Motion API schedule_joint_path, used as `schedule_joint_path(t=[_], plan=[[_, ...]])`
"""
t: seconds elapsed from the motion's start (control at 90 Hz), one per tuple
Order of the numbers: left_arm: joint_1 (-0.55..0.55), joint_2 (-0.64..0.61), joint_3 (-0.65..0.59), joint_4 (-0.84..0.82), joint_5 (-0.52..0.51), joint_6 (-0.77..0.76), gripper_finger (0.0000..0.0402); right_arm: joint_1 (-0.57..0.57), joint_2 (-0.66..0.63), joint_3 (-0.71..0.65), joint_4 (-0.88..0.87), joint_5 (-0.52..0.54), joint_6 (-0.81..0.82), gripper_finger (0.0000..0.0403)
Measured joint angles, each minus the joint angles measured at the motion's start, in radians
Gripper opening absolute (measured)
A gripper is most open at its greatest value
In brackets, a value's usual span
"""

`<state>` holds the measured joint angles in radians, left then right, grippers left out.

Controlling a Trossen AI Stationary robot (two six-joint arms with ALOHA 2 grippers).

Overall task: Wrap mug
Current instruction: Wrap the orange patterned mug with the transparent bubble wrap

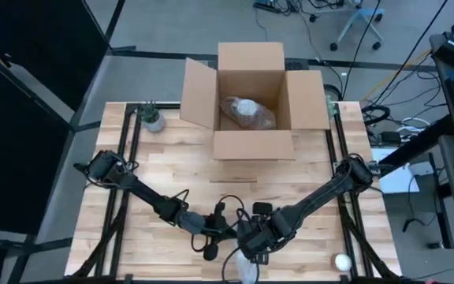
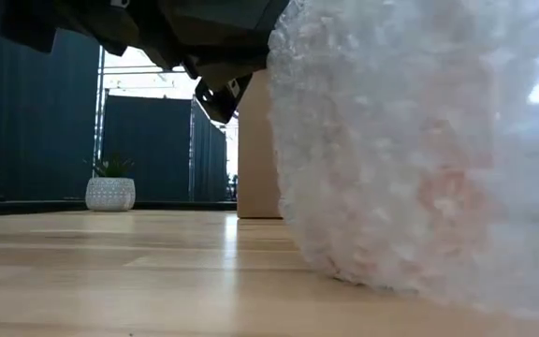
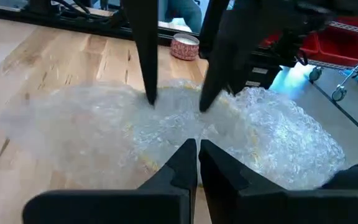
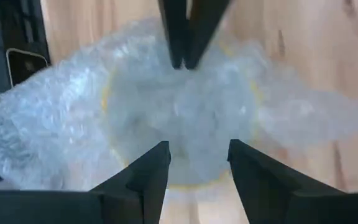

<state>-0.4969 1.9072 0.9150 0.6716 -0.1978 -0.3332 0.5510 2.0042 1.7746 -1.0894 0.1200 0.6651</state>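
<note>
Left wrist view shows the left pincer (image 3: pixel 197 155) closed, empty, over the bubble-wrapped mug (image 3: pixel 185 130); the right pincer (image 4: pixel 197 158) is open, so the wrap may unfold.

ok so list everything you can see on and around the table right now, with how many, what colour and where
bubble wrap bundle: one, clear whitish, near table edge, under both tools
cardboard box: one, brown, flaps open, far middle of table
wrapped item: one, brownish with white, inside the box
plant pot: one, pale with green plant, far left corner
round tin: one, red and white, near right corner
table: one, light wood
office chair: one, pale, on the floor beyond the table
left tool: one, dark, fingers together over the wrap
right tool: one, dark, fingers apart over the wrap
</note>
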Motion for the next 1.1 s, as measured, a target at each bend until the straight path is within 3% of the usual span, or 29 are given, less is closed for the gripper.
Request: schedule_joint_path(t=[0.322,0.667,1.1], plan=[[0.0,0.0,0.0,0.0,0.0,0.002,0.001,0.014,-0.022,0.046,0.112,-0.015,-0.121,0.0156],[0.0,0.0,0.001,0.001,-0.001,0.0,0.001,-0.022,0.03,-0.151,0.287,-0.084,-0.055,0.0155],[0.0,0.0,0.0,0.0,-0.001,0.0,0.001,-0.017,-0.065,0.002,0.111,-0.128,-0.048,0.0155]])
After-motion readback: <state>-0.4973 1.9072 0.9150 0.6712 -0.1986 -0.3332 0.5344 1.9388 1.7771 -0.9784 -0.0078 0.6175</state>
